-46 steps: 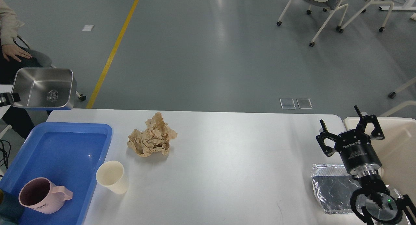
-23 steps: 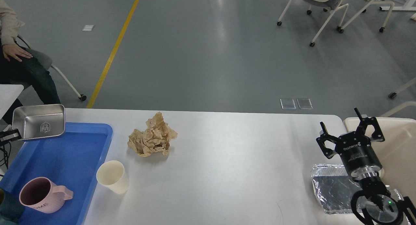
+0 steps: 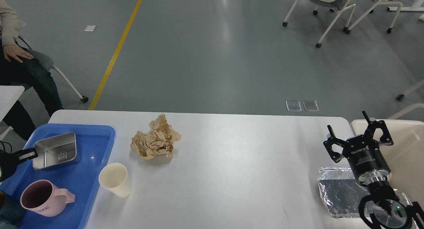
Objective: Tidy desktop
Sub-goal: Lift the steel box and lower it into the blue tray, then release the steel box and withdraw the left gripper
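Left hand (image 3: 32,152) releases metal tin (image 3: 56,150) in tray (image 3: 96,133); right hand (image 3: 359,136) spread wide.

Left gripper (image 3: 31,153) enters low at the left edge, its fingers opening at the rim of a steel tin (image 3: 56,150). Right gripper (image 3: 359,135) stands upright at the lower right, fingers spread apart and empty, its wrist below it.

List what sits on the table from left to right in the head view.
Pink mug in the blue tray → steel pan in the same tray, being released by the left gripper → cream cup → crumpled brown paper → foil tray under the right gripper, jaws open.
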Controlling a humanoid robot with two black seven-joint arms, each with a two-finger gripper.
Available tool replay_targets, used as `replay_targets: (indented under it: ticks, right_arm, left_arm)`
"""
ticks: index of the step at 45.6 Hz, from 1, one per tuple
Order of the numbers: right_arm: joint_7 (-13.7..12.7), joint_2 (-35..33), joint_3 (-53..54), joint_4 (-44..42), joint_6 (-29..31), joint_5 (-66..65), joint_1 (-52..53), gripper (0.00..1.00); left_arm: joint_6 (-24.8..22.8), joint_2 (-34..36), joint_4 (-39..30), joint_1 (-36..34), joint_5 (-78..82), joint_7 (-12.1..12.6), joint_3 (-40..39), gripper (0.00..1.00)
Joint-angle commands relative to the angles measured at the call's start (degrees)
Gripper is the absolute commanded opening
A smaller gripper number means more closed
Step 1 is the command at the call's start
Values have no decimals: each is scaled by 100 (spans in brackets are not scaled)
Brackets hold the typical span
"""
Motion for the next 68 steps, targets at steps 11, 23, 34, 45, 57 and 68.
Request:
replay_targets:
  ticks: [11, 23, 34, 45, 57, 68]
  right_arm:
    - [0, -8, -19, -7, -1, 0, 18, 100]
    - [-9, -52, -80, -7, -10, -368, 44, 100]
    - [-9, -342, -678, -103, -1, -843, 88, 100]
    - [0, -824, -678, -25, 34, -1080, 185, 100]
    - [-18, -1353, -757, 19, -36, -1687, 158, 100]
    - [-9, -1352, -792, 1056, -352, -2599, 62, 100]
  left_arm:
    - [-1298, 348, -305, 90, -1390, 17, -3094, 97]
    - [-763, -73, -2176, 1380, -2586, -9, -5537, 97]
    - [-244, -1953, -3750, 3516, -2683, 0, -7946, 97]
    - [-428, -3282, -3927, 4581, -2683, -18, -9221, 97]
    - [-1351, -3915, -3909, 5038, -2692, 0, -10330, 97]
    - [-1360, -3994, -3821, 5047, -2692, 0, -10259, 97]
